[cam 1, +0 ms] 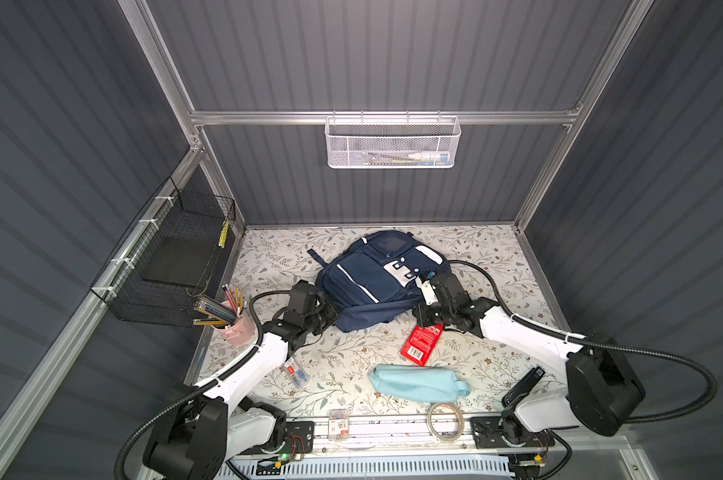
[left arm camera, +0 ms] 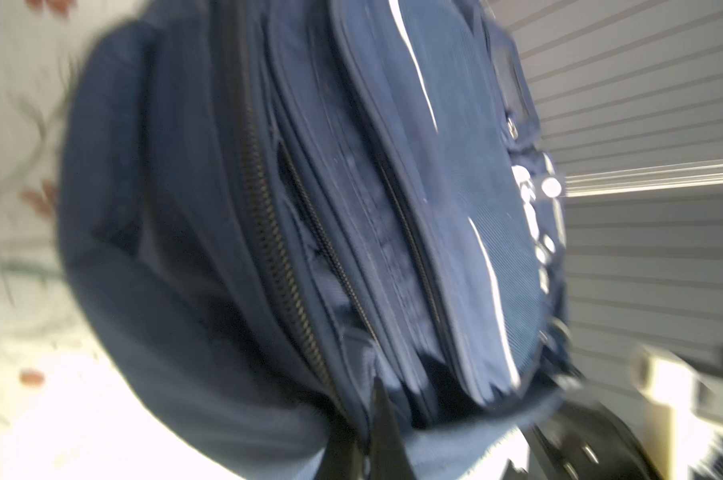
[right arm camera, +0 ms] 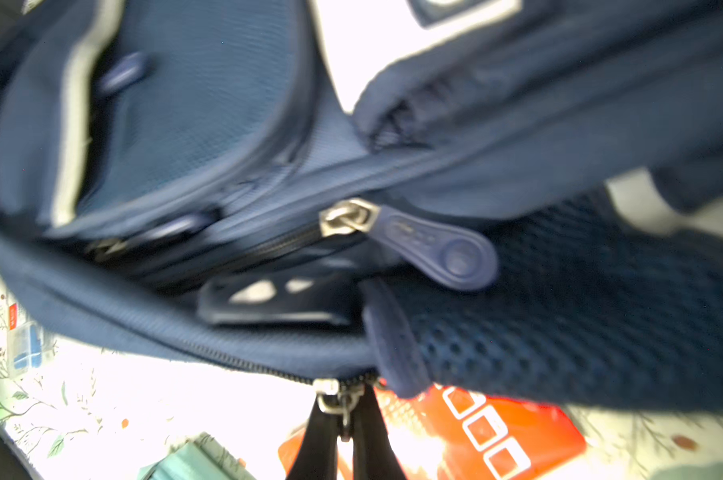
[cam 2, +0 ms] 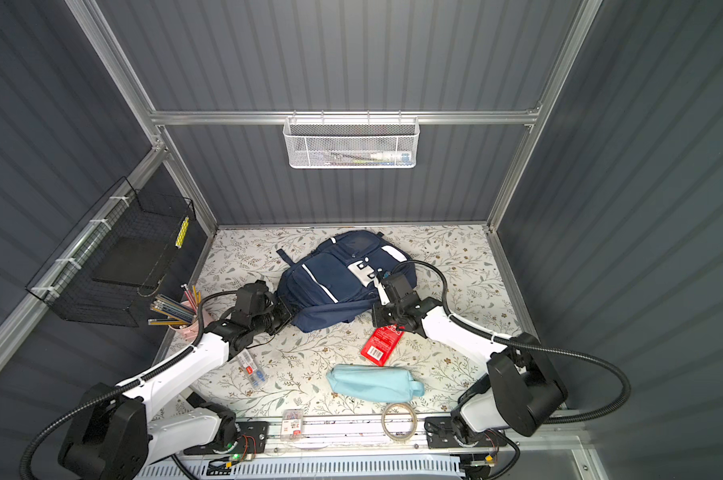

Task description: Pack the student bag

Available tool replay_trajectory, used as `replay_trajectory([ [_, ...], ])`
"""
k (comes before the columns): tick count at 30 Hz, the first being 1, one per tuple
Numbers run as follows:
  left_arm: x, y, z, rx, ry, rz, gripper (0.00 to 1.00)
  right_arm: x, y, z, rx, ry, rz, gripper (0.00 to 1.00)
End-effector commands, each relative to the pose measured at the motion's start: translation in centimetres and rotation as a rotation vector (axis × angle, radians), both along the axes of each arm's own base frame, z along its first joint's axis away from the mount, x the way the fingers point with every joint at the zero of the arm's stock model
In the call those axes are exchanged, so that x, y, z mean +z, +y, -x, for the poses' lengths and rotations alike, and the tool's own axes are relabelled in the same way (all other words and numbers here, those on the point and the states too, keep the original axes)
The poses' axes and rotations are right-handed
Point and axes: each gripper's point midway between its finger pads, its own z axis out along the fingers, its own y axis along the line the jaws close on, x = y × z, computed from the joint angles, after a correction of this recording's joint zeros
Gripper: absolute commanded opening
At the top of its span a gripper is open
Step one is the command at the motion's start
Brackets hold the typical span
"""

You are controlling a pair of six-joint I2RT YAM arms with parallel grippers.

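Right wrist view: right gripper clamped on a zip pull of the student bag; left gripper pinched shut on the bag's near rim; bag lies flat, centre, toward the worktop's back edge; step looks like unzipping; next: both grippers open and let go of the bag; light-blue pouch lies near the front edge.

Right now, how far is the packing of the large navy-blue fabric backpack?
Done: nothing visibly packed. In hand: left gripper grips the navy-blue fabric backpack, right gripper its metal zipper slider. Remaining: red flat packet, light-blue zip pouch, clear tape roll lie outside.
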Motion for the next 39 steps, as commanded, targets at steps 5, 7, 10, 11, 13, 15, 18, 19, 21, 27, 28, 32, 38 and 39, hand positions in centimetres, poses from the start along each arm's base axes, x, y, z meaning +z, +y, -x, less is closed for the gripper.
replay_trajectory([
  [5,0.5,4.4,-5.2,0.074,-0.122,-0.184,0.08,-0.9,5.6,2.8,0.107,0.052,0.082,0.0],
  [7,0.7,5.2,-5.8,0.085,-0.121,-0.204,0.14,-1.1,7.4,3.1,0.159,0.052,0.096,0.0],
  [10,1.1,7.5,-6.0,0.128,-0.118,-0.237,0.58,-0.7,8.5,3.3,0.182,0.037,0.117,0.06],
  [11,1.3,8.0,-5.9,0.139,-0.126,-0.234,0.72,-0.4,8.2,3.2,0.172,0.025,0.12,0.22],
  [13,1.6,8.2,-5.6,0.133,-0.128,-0.229,0.81,0.2,7.1,3.0,0.152,-0.01,0.147,0.52],
  [15,2.0,7.6,-5.0,0.102,-0.12,-0.2,0.82,1.3,5.9,2.9,0.153,-0.063,0.174,0.59],
  [18,4.0,6.3,-3.8,0.032,-0.156,-0.142,0.82,3.4,3.1,3.0,0.152,-0.139,0.247,0.62],
  [19,4.9,5.8,-3.4,0.021,-0.187,-0.105,0.82,4.1,2.2,2.7,0.15,-0.172,0.251,0.63],
  [21,7.3,4.1,-2.8,-0.007,-0.28,0.047,0.81,5.1,0.1,1.3,0.136,-0.217,0.215,0.66],
  [27,8.1,-5.6,0.3,-0.159,-0.287,0.083,0.82,5.9,-1.2,-2.7,0.311,-0.32,0.169,0.61],
  [28,7.8,-6.8,0.6,-0.173,-0.287,0.084,0.82,5.3,-0.8,-2.7,0.373,-0.336,0.193,0.6],
  [32,5.1,-9.8,0.7,-0.201,-0.258,0.108,0.77,3.4,0.6,-2.8,0.539,-0.33,0.236,0.57],
  [38,0.4,-12.1,1.4,-0.26,-0.182,0.061,0.7,-0.3,0.6,-2.6,0.654,-0.28,0.362,0.56],
  [39,0.0,-12.1,1.6,-0.263,-0.18,0.047,0.69,-1.1,0.6,-2.5,0.675,-0.267,0.386,0.56],
])
